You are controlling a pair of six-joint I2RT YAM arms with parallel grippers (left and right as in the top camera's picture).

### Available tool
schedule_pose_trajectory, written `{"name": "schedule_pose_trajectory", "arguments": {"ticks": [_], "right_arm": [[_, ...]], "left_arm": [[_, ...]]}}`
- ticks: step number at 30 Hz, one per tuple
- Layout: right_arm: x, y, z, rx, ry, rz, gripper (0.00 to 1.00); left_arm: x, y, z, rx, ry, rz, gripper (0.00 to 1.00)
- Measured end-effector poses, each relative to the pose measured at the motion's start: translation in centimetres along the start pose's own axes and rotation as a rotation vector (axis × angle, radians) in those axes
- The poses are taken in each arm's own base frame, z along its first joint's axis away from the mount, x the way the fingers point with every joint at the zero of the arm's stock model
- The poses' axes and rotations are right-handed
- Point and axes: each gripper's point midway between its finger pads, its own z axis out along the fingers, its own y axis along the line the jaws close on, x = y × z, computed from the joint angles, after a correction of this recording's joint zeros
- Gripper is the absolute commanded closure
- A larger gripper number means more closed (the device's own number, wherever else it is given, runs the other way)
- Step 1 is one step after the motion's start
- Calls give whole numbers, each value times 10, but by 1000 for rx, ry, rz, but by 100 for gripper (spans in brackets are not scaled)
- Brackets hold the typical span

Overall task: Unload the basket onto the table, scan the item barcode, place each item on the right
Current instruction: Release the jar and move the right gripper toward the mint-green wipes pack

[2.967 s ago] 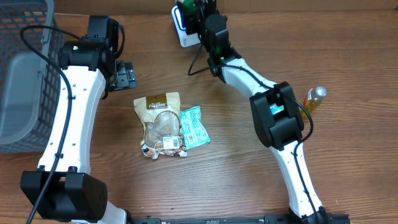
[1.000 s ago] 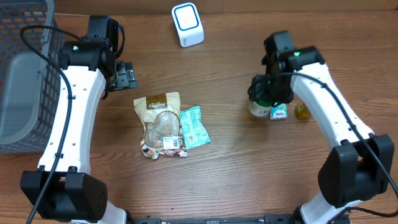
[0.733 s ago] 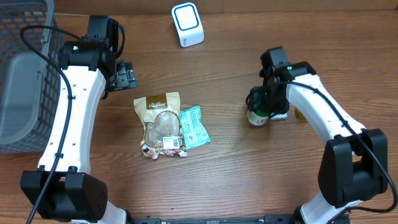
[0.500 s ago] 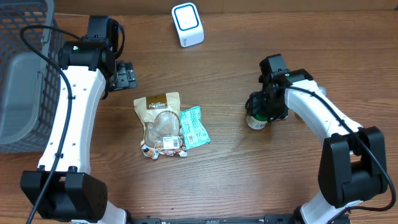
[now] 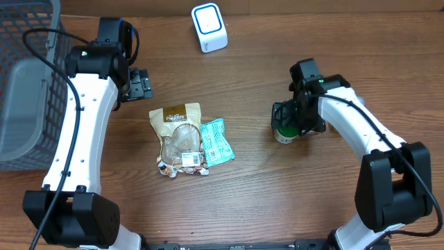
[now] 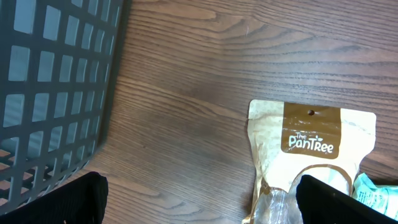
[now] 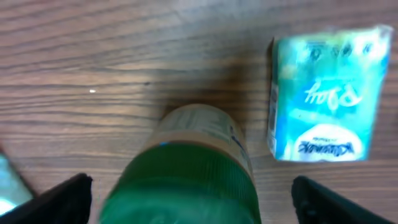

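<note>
A jar with a green lid stands upright on the wooden table at the right. My right gripper sits over it, open, a finger on either side with a gap to the lid. In the right wrist view the green-lidded jar fills the space between the spread fingers of the right gripper. The white and blue barcode scanner stands at the far edge. My left gripper hangs open and empty, above and to the left of a tan pouch.
A teal packet lies against the pouch. A dark mesh basket stands at the left edge, its wall close to the left gripper. A teal tissue pack lies just beyond the jar.
My right arm brought the jar down and rightward onto the table, then opened its jaws off it. The left arm has not moved.
</note>
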Motion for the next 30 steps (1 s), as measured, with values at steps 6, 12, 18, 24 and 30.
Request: {"name": "schedule_pose_trajectory", "arguments": {"ticks": [6,12,18,24,30], "right_arm": [[-24,11,-48,-16,-49,-3,0],[-26,15,-95,-15,-47,-2,1],[-20,22,-111,-60,-38,-4,3],[-10,32,-152,-145,-124,-18,2],[12,33,-209,-213,-256,-40,1]], "left_arm": [[0,0,0,0,0,0,0],[0,0,0,0,0,0,0],[0,0,0,0,0,0,1],[0,0,0,0,0,0,1],[0,0,0,0,0,0,0]]}}
